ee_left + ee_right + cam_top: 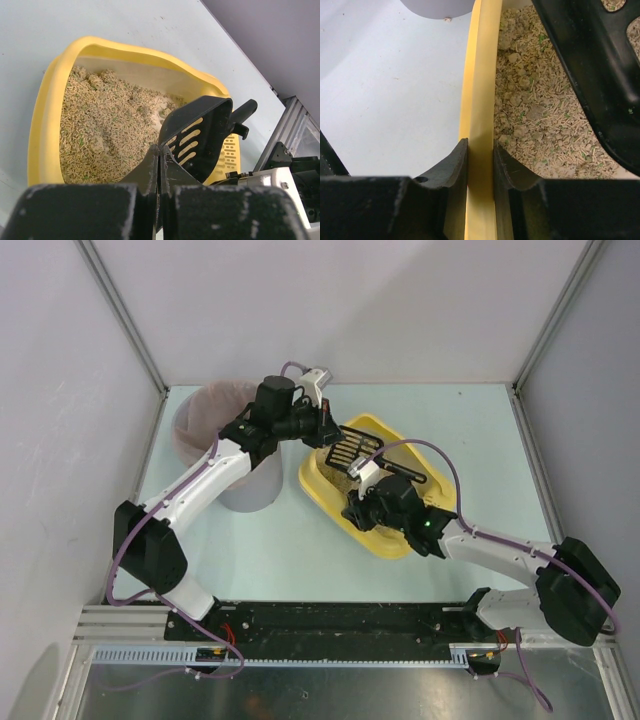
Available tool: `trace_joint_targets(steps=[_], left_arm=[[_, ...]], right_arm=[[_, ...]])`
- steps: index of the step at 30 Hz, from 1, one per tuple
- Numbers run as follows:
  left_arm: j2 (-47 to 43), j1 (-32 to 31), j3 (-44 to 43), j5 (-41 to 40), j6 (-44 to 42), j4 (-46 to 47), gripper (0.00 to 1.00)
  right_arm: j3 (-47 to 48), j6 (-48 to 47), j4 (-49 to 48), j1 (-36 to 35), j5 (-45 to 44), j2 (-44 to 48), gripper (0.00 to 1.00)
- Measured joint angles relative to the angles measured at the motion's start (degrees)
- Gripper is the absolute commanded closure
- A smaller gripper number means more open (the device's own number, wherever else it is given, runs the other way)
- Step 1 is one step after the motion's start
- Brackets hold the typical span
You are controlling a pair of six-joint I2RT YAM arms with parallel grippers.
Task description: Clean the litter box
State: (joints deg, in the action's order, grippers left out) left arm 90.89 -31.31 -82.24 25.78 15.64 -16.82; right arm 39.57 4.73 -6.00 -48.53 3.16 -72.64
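The yellow litter box (372, 424) lies in the middle of the table with beige litter (105, 125) in it. My left gripper (332, 435) is shut on the edge of a black slotted scoop (355, 448) and holds it tilted above the litter. In the left wrist view the jaws (160, 152) are closed on the scoop (197, 135). My right gripper (352, 508) is shut on the box's near-left rim. In the right wrist view the rim (481, 90) runs between the fingers, and the gripper (481, 147) clamps it. The scoop (590, 75) hangs over the litter.
A tall grey round bin with a pink liner (225, 445) stands just left of the litter box, under my left arm; its base shows in the right wrist view (437, 6). White walls and metal posts close in the pale table (480, 430).
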Motion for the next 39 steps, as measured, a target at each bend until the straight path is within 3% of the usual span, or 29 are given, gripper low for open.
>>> trace_joint_targets(steps=[14, 31, 39], left_arm=[[0.0, 0.0, 0.0, 0.5, 0.04, 0.0, 1.0], [0.0, 0.11, 0.0, 0.9, 0.09, 0.17, 1.0], [0.0, 0.11, 0.0, 1.44, 0.46, 0.2, 1.0]], right_arm=[[3.26, -2.19, 0.15, 4.66, 12.74, -5.11, 1.0], [3.82, 1.07, 4.87, 3.43, 6.88, -3.34, 1.0], [1.27, 1.51, 2.58, 3.63, 6.25, -1.64, 1.0]])
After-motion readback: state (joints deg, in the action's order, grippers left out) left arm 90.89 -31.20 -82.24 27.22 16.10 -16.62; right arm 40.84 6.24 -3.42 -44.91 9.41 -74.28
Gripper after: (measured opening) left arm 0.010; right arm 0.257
